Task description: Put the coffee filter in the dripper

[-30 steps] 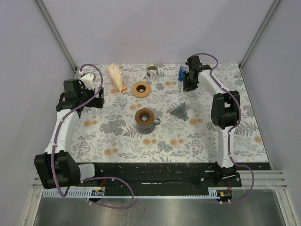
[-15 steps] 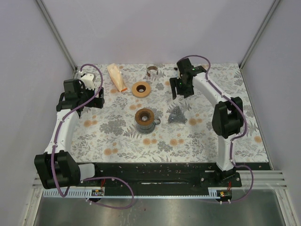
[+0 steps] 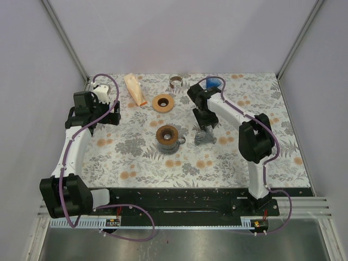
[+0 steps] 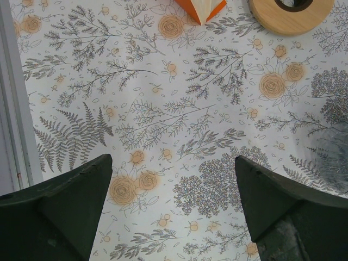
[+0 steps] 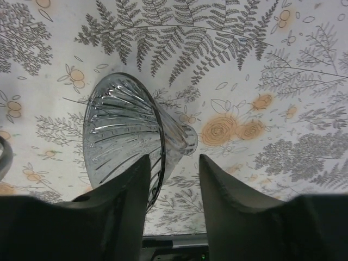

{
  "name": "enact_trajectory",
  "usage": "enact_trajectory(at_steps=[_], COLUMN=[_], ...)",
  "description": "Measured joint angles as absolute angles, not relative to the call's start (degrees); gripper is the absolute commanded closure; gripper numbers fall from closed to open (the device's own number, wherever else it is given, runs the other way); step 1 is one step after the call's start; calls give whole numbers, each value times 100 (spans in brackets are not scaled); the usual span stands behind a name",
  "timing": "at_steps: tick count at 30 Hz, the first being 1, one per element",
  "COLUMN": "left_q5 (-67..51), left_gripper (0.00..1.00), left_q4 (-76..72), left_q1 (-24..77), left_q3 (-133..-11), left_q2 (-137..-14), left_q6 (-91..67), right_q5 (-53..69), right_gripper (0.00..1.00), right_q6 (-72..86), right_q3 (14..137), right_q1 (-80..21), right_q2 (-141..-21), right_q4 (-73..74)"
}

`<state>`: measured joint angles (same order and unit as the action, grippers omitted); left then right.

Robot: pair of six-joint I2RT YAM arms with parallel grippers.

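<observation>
The dripper point(image 3: 205, 136) is a clear ribbed glass cone lying on its side right of centre. In the right wrist view it point(image 5: 128, 133) lies with its rim running down between my fingers. My right gripper point(image 3: 206, 123) point(image 5: 173, 187) is open just above it, one finger point(image 5: 122, 209) over the cone's mouth, the other point(image 5: 234, 204) beside the narrow end. The coffee filter point(image 3: 135, 89) is a pale paper wedge in an orange sleeve at the back left; its tip point(image 4: 200, 6) shows in the left wrist view. My left gripper point(image 3: 111, 113) point(image 4: 171, 209) is open and empty over bare mat.
A clear glass jug with a brown collar point(image 3: 167, 137) stands left of the dripper. A wooden ring point(image 3: 163, 103) point(image 4: 291, 11) lies behind it. A metal ring point(image 3: 176, 81) and a blue cup point(image 3: 212, 82) stand at the back edge. The grey frame rail point(image 4: 13, 109) bounds the mat's left side.
My right arm has swung from the back right corner to the centre and come over the dripper, uncovering the blue cup. The dripper has shifted slightly nearer. The left arm has not moved.
</observation>
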<state>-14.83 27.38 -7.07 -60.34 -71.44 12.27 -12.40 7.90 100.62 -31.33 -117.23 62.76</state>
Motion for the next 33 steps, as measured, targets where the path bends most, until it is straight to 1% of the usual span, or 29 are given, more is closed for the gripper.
enact_trajectory(at_steps=[1, 3, 7, 8, 9, 10, 11, 20, 27, 29, 33], left_q5=[-1483, -1483, -1483, -1483, -1483, -1483, -1483, -1485, -1680, -1846, -2364], left_gripper=[1, 1, 1, 1, 1, 1, 1, 1, 2, 3, 5], left_q4=[2738, 2738, 2738, 2738, 2738, 2738, 2735, 2742, 2860, 2980, 3212], left_q1=[-707, -707, -707, -707, -707, -707, -707, -711, -718, -718, -698], left_q3=[-6034, -6034, -6034, -6034, -6034, -6034, -6034, -6034, -6090, -6198, -6582], left_q2=[-7144, -7144, -7144, -7144, -7144, -7144, -7144, -7142, -7142, -7142, -7142], left_q6=[1227, 1227, 1229, 1229, 1229, 1229, 1229, 1229, 1221, 1201, 1085], right_q5=[-1326, -1485, -1697, -1721, -1737, -1754, -1796, -2053, -2040, -1848, -786], right_gripper=[63, 69, 79, 83, 88, 96, 100, 100, 100, 100, 100], right_q6=[792, 786, 746, 740, 731, 709, 694, 534, 392, 366, 375], right_q3=[10062, 10062, 10009, 9992, 9970, 9950, 9929, 9931, 10197, 10462, 10700], right_q1=[-3162, -3242, -3358, -3365, -3369, -3371, -3371, -3371, -3371, -3371, -3369], right_q2=[-11723, -11723, -11723, -11723, -11723, -11723, -11723, -11653, -10715, -10394, -9894], right_q4=[6307, 6357, 6429, 6434, 6436, 6451, 6482, 6536, 6252, 6101, 5535])
